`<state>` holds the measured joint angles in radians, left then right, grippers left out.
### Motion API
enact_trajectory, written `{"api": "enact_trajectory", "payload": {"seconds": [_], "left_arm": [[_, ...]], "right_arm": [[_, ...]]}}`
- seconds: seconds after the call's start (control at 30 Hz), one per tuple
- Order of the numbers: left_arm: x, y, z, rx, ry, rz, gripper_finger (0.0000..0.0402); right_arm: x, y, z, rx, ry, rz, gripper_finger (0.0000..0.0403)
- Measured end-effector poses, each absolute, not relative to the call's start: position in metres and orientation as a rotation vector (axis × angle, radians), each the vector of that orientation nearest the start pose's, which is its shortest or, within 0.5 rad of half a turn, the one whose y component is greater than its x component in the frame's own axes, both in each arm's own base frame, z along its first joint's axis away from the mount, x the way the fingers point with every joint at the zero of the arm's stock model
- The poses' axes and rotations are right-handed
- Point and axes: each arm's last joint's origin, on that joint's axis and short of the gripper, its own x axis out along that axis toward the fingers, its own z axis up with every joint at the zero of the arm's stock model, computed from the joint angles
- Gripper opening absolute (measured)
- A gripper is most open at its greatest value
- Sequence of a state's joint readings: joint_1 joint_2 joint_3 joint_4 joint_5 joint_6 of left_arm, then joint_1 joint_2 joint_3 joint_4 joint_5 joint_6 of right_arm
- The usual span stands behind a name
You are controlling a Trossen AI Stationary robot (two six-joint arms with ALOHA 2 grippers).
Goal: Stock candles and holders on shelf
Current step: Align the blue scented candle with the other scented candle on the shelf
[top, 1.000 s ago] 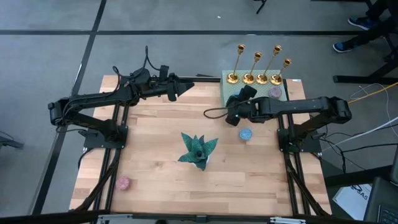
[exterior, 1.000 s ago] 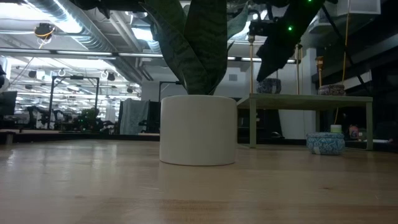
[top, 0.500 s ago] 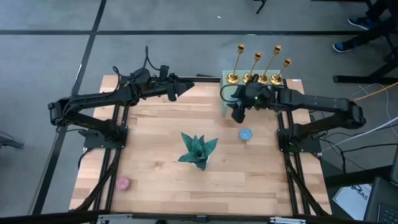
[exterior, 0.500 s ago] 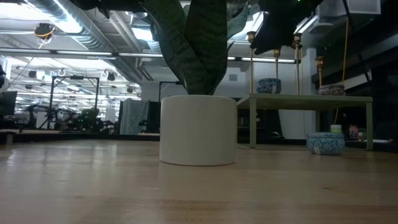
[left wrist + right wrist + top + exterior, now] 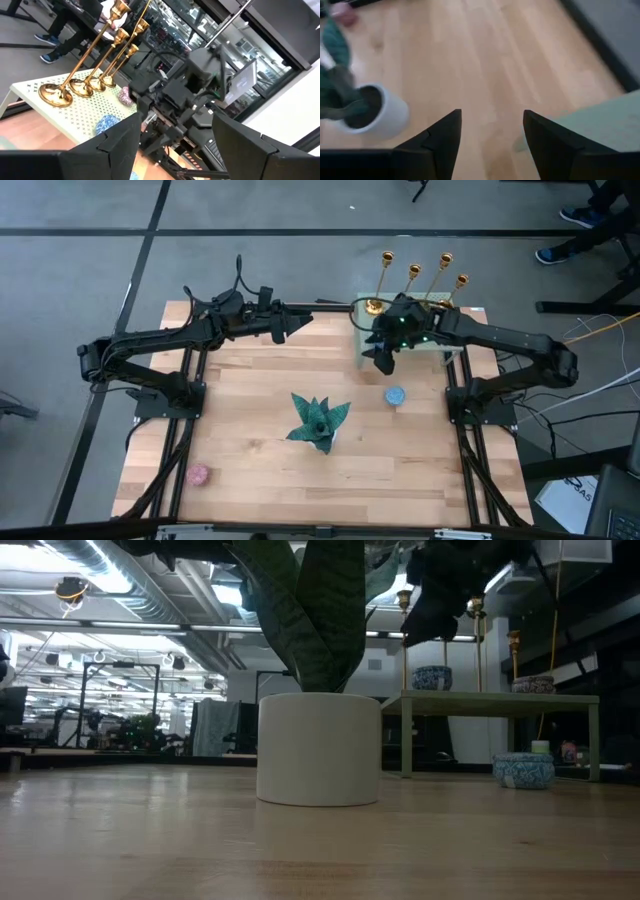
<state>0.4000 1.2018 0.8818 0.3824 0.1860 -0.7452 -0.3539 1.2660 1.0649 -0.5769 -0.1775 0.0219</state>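
Observation:
The pale green shelf [image 5: 361, 340] stands at the table's far right. Four gold holders [image 5: 373, 306] stand in a row on its far side, also seen in the left wrist view [image 5: 75, 86]. A blue candle [image 5: 106, 124] and the mauve-grey candle [image 5: 125, 95] sit on its top. A second blue candle [image 5: 395, 395] lies on the table near the shelf, and the pink candle [image 5: 198, 475] lies at the near left. My right gripper [image 5: 381, 360] is open and empty above the shelf's near left corner [image 5: 615, 125]. My left gripper [image 5: 303, 318] is open and empty at the far middle.
A teal spiky plant ornament [image 5: 318, 423] in a white pot [image 5: 318, 748] stands mid-table, near and to the left of the shelf. Bare wood lies between the pot and the shelf [image 5: 485, 60]. People's shoes [image 5: 560, 250] show on the floor beyond the table.
My right gripper has risen from just above the blue candle on the shelf's left end, and the candle stays on the shelf. The arm has swung toward the far edge, and the gripper now tips down over the shelf's near left corner.

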Motion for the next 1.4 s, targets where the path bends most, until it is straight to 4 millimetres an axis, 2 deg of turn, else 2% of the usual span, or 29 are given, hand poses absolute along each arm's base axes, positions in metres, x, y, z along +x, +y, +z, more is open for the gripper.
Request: {"api": "enact_trajectory", "payload": {"seconds": [0.4,0.63,0.93,1.03,1.23,1.4], "left_arm": [[0.253,0.101,0.336,-0.724,-0.14,0.19,0.0242],[0.253,0.102,0.336,-0.723,-0.141,0.193,0.0242],[0.253,0.102,0.336,-0.706,-0.139,0.194,0.0242],[0.253,0.102,0.336,-0.705,-0.139,0.194,0.0242],[0.253,0.102,0.336,-0.69,-0.138,0.195,0.0242],[0.253,0.102,0.336,-0.69,-0.147,0.218,0.0242]], "right_arm": [[0.251,-0.093,0.274,0.165,0.916,-0.154,0.0154],[0.241,-0.099,0.269,0.238,1.009,-0.252,0.0137],[0.226,-0.107,0.263,0.276,1.135,-0.319,0.0134],[0.224,-0.109,0.267,0.29,1.102,-0.307,0.0134],[0.236,-0.112,0.283,0.273,0.863,-0.272,0.0134],[0.245,-0.115,0.288,0.164,0.785,-0.309,0.0134]]}}
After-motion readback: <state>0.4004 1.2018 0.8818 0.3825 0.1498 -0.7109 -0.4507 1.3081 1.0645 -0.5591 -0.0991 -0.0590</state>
